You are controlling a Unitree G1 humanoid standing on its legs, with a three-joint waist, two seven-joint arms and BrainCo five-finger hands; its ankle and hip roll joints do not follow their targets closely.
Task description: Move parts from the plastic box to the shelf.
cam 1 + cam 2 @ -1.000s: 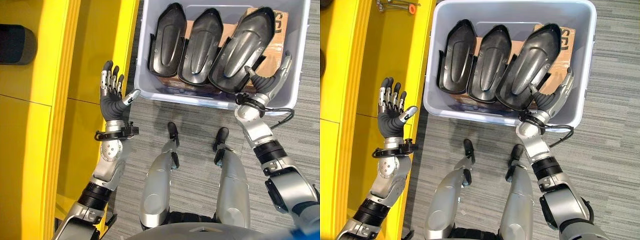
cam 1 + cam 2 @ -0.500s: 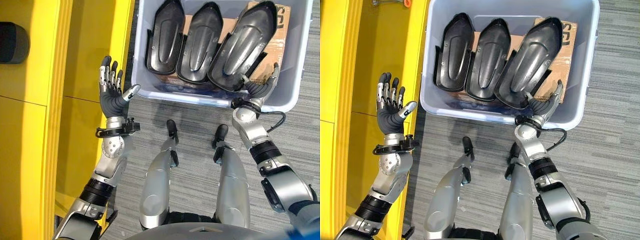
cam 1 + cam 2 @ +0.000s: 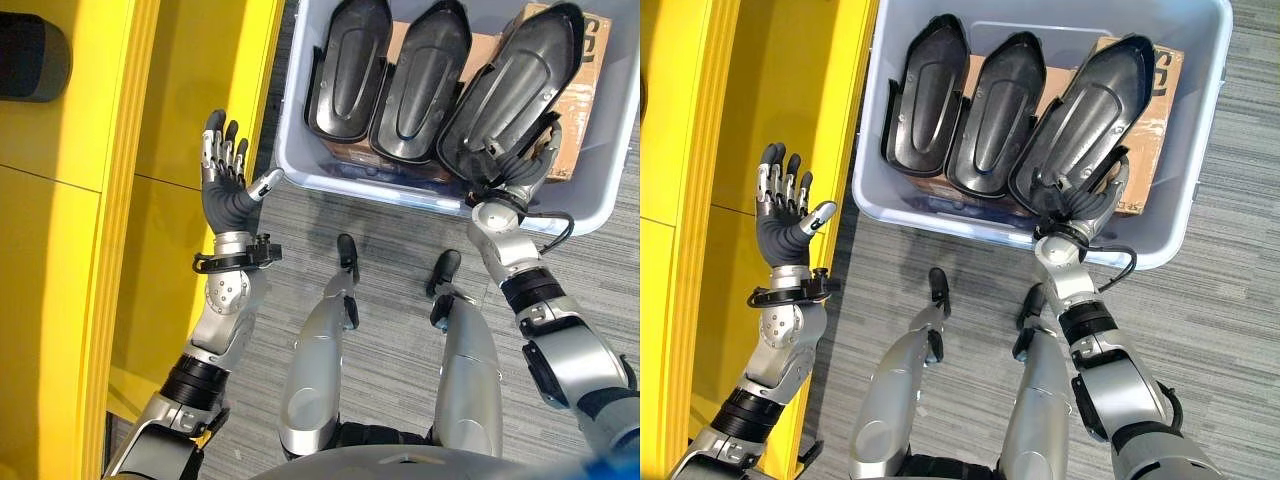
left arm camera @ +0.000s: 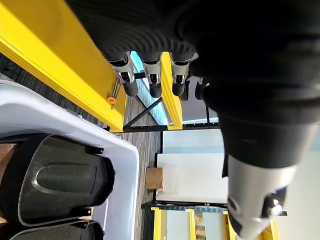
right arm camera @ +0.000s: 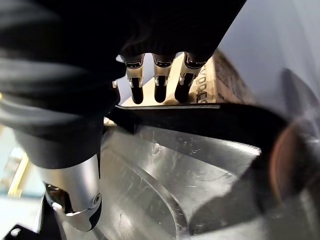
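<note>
Leftmost stands a smooth yellow shelf [image 3: 90, 200]. Beside it the left hand [image 3: 225, 190] is raised upright, palm open, fingers spread. Right of that, a pale grey plastic box [image 3: 895, 205] holds three glossy black scoop-shaped parts [image 3: 990, 115] on cardboard [image 3: 1150, 140]. The right hand [image 3: 1080, 205] reaches over the box's near wall, fingers straight against the rightmost part [image 3: 1080, 115].

1. Three black moulded parts: one [image 3: 923, 100], a second [image 3: 995, 105], a third [image 3: 1085, 115].
2. One grey plastic box [image 3: 1180, 215].
3. One cardboard piece [image 3: 1150, 140].
4. One yellow shelf [image 3: 700, 120].
5. Two robot hands: left [image 3: 780, 215], right [image 3: 1080, 205].
</note>
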